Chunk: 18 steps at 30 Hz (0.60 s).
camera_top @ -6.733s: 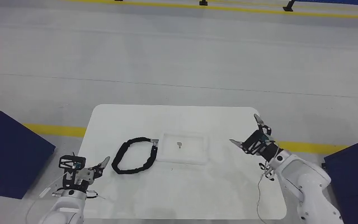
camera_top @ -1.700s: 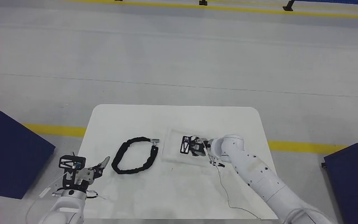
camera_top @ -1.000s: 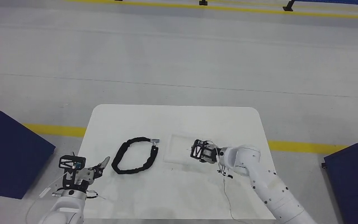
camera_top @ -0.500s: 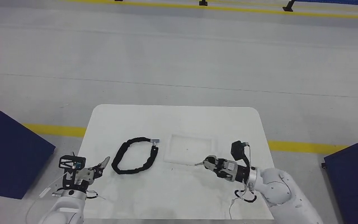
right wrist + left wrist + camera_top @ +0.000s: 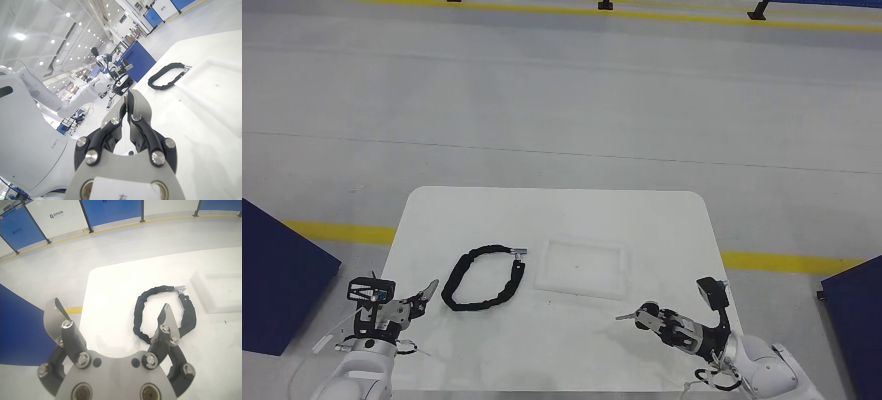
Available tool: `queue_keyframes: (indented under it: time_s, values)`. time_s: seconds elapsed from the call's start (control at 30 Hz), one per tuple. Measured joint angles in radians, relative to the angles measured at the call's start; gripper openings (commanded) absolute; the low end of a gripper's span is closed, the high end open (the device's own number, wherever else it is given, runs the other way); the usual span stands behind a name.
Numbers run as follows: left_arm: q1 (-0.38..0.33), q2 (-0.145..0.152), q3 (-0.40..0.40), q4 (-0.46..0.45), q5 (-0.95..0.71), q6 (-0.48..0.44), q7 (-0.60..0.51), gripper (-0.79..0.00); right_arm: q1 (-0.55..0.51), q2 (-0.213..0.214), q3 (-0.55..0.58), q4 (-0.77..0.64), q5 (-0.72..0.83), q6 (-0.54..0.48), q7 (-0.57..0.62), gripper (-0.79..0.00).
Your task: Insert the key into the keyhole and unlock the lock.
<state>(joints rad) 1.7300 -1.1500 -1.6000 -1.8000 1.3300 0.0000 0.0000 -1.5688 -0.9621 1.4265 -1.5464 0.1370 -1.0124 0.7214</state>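
Your right gripper point(image 5: 635, 318) is hovering well above the near right part of the white bench point(image 5: 542, 350), just in front of the near right corner of the white tray point(image 5: 582, 292) and apart from it. Its jaws are pinching shut on a thin grey sliver that is poking out toward the middle of the bench; as far as the top view lets you tell, that is the key point(image 5: 622, 317). In the right wrist view, the ribbed fingers point(image 5: 132, 102) are meeting with barely a slit between them.

The black chain lock point(image 5: 457, 272) is lying flat on the bench in a closed loop, to the left of the tray. Its metal lock cylinder point(image 5: 518, 251) is sitting at the far end of the loop, just beside the tray's far left corner without touching it. The key is being held well apart from that cylinder, on the other side of the tray.

Your left gripper point(image 5: 402, 298) is hanging at the bench's near left corner with its jaws spread wide and gripping nothing. It is pointing toward the chain and is near it but not touching it.
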Motion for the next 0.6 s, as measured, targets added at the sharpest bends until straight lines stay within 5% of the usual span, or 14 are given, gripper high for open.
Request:
queue_keyframes:
  time_s: [0.37, 0.6]
  values:
    - [-0.021, 0.005, 0.0, 0.008, 0.051, -0.052, -0.03, 0.0, 0.0, 0.0, 0.0, 0.0, 0.004, 0.0, 0.002, -0.785]
    - [-0.27, 0.019, 0.07, 0.09, 0.172, -0.318, -0.21, 0.0, 0.0, 0.0, 0.0, 0.0, 0.004, 0.0, 0.002, -0.785]
